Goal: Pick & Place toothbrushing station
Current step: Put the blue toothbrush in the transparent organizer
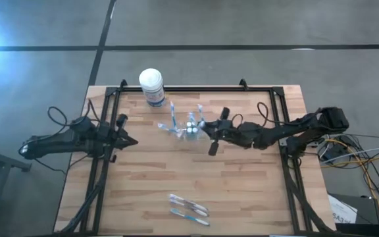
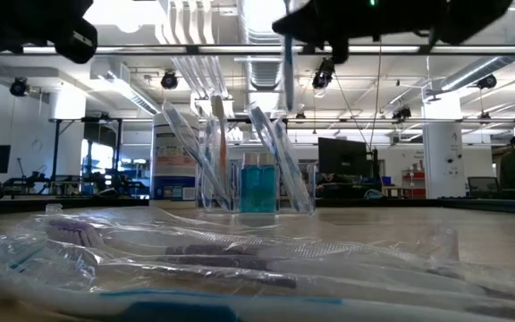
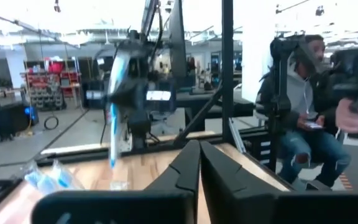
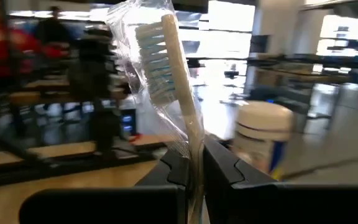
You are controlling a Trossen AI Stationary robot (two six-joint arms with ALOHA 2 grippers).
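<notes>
A small clear cup (image 1: 191, 130) (image 2: 257, 192) stands mid-table toward the far edge, with several blue-and-white toothbrushes (image 1: 174, 120) (image 2: 190, 143) leaning in it. My right gripper (image 1: 203, 126) (image 4: 193, 167) hovers just right of the cup, pointing level, shut on one plastic-wrapped toothbrush (image 4: 169, 81) (image 2: 288, 72). More wrapped toothbrushes (image 1: 188, 207) (image 2: 195, 259) lie flat near the table's front edge. My left gripper (image 1: 131, 141) (image 3: 199, 163) waits shut at the table's left side, touching nothing. My right gripper pinches the wrapped toothbrush by its handle (image 4: 196, 146), a little below the bristle head, between its two fingers. The fingers come level from the table's right and lie across the brush. The brush stands upright, head up, its lower end (image 2: 288, 94) hanging clear above the cup.
A white-lidded tub with a blue label (image 1: 152, 86) (image 4: 260, 140) stands at the far edge, left of the cup. A black frame (image 1: 196, 90) runs along the table's far and side edges. A seated person (image 3: 300, 118) shows beyond the table.
</notes>
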